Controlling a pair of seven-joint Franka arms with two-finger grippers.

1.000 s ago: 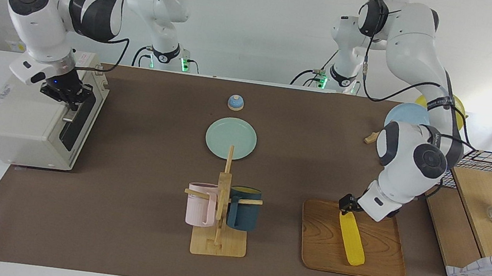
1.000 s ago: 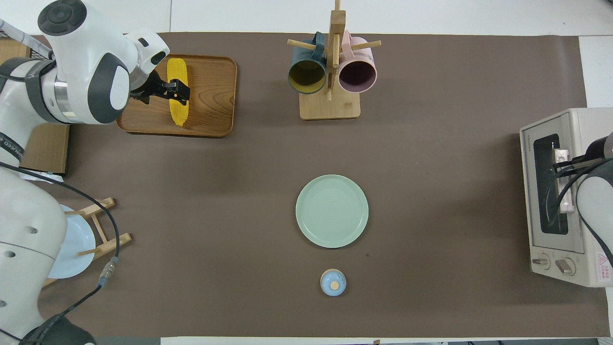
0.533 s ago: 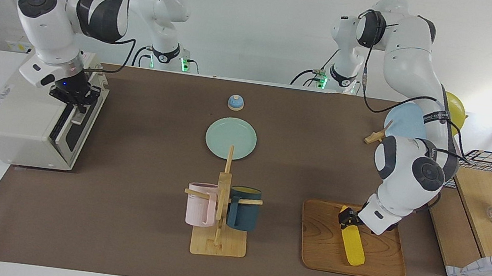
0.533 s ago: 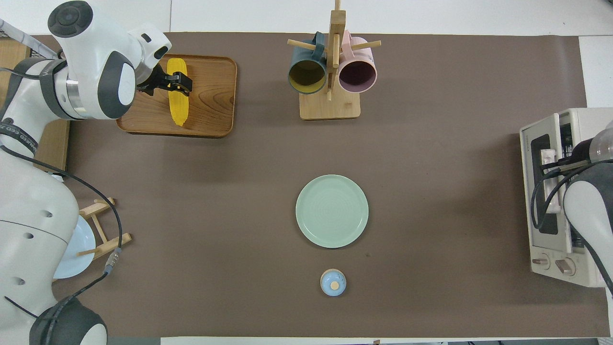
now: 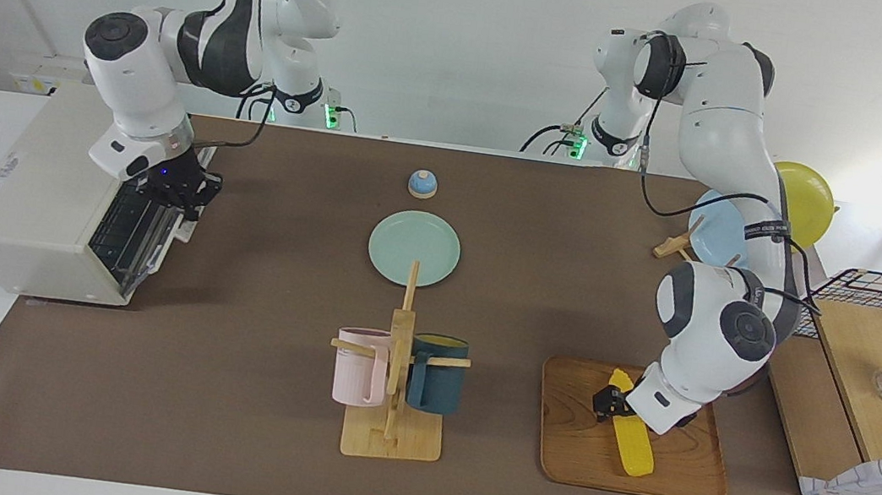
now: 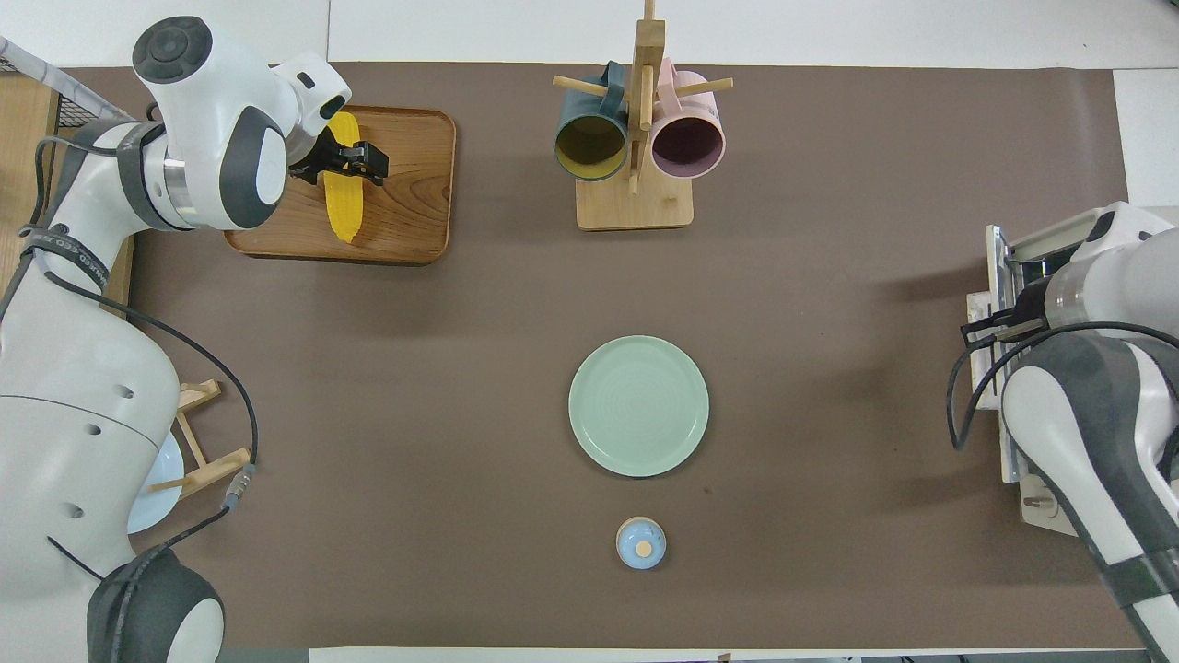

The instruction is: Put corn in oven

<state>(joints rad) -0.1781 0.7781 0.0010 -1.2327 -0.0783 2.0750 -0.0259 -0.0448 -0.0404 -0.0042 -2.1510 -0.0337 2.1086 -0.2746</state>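
Between the wooden tray [image 5: 577, 444] and the off-white toaster oven [image 5: 26, 227], you have open brown mat along the robots' edge, except the green plate [image 5: 414, 247] and blue bell [image 5: 422, 184]. The wooden mug stand [image 5: 396, 378] blocks the outer edge mid-table.

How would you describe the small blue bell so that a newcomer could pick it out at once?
Start from the mint-green plate at the middle of the brown table mat. Just nearer to the robots stands the bell. It is a small blue dome with a tan button on top, far smaller than the plate.
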